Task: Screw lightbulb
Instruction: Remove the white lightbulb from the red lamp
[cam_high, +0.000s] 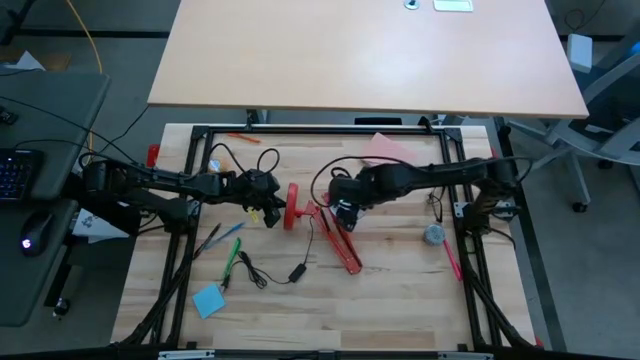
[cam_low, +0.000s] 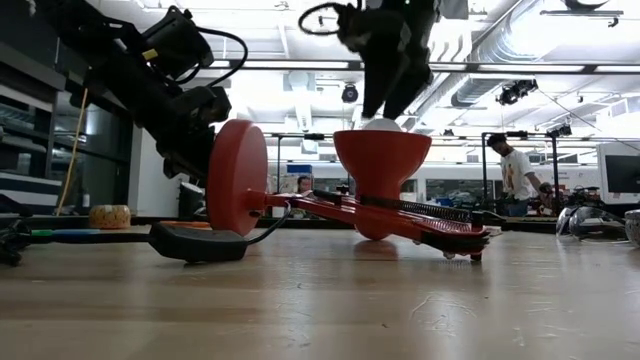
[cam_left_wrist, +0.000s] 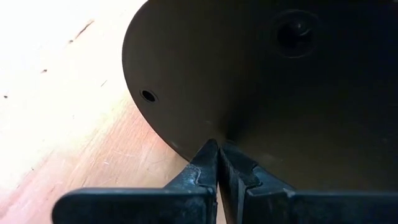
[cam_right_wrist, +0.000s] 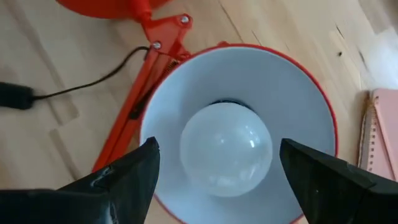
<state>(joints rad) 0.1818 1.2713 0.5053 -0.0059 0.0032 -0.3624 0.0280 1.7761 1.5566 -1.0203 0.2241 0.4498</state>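
I read the lightbulb (cam_right_wrist: 227, 148) as already seated in the socket at the bottom of the red lamp shade (cam_right_wrist: 298, 93), which faces up toward my right gripper (cam_right_wrist: 217, 171). That gripper hangs just above the shade's mouth with its fingers spread wide either side of the bulb, touching nothing. Whether the thread is fully home I cannot tell; a few more turns or a check may remain. My left gripper (cam_left_wrist: 219, 163) is shut, its fingertips against the flat underside of the round lamp base (cam_low: 237, 178), which stands on edge, steadying the lamp. The shade's wall rings the bulb closely, leaving little room for fingers going in; the table around the lamp has the power cord (cam_high: 300, 262) and a pink notebook nearby.
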